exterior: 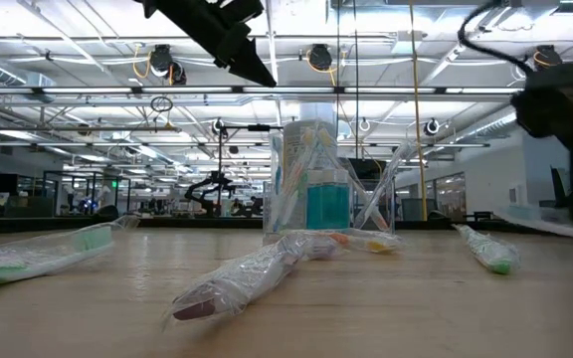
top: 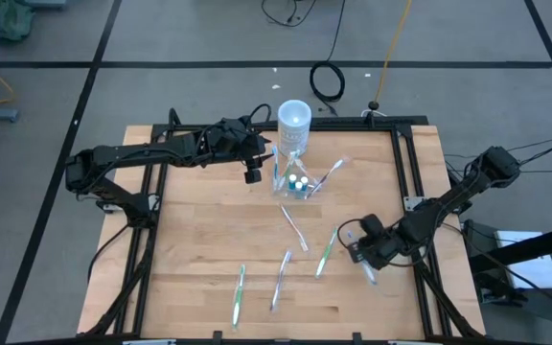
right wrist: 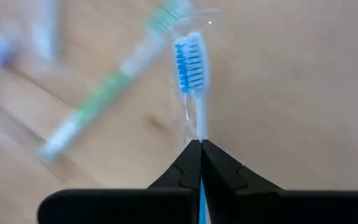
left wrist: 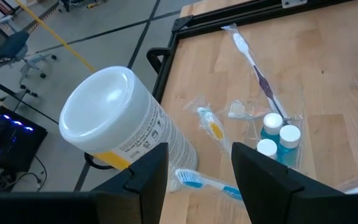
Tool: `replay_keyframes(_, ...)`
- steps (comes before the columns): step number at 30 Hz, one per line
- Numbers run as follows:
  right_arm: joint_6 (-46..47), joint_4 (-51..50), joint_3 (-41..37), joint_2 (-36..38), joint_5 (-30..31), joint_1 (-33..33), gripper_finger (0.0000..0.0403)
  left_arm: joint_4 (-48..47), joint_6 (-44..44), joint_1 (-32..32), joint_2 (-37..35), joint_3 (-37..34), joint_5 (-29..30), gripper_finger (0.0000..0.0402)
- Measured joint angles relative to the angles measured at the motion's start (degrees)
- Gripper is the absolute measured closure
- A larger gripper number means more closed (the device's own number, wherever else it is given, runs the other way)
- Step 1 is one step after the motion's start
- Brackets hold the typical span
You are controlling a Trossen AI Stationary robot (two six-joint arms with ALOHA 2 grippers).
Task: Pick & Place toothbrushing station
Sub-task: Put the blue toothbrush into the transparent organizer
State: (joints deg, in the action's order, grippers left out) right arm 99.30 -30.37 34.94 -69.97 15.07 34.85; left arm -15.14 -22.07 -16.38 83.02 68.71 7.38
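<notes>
1. Two dark arms reach over the wooden table [top: 199, 249]. The left arm comes in from the left of the high view, and its left gripper [top: 253, 174] hangs in the upper middle of that picture with its fingers [left wrist: 146, 180] apart and nothing between them.
2. A white cylinder [top: 294, 126] with a yellow band stands at the table's far edge, upper centre of the high view, just right of the left gripper.
3. Just below it in that view sits the clear container [top: 293, 179], beside the left gripper and well apart from the right one. It is see-through plastic and holds three small blue tubes [left wrist: 273, 135] with white caps, standing upright, plus several wrapped toothbrushes leaning out of it at angles.
4. Lower right of the high view, the right gripper [top: 361, 247] is down at the table. Its fingers are pinched together on the handle of a blue toothbrush [right wrist: 190, 68] in clear wrap, the blue and white bristles pointing away from the wrist.
5. A green toothbrush [right wrist: 110, 87] lies just beside it, at a slant.
6. More wrapped toothbrushes lie loose across the lower middle of the high view, one of them green [top: 239, 293] at lower left.
</notes>
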Motion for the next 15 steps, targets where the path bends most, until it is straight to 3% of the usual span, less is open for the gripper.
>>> replay_keyframes(7, -12.56, 4.35, 0.07, 0.02, 16.17, -3.22, 0.0402, -0.02, -0.13, 0.02, 0.00, 0.00, -0.03, 0.0218)
replay_keyframes(15, -43.99, 25.14, 0.09, 0.04, 30.22, -10.43, 0.0402, 0.00, -0.08, 0.02, 0.00, 0.00, -0.04, 0.0218)
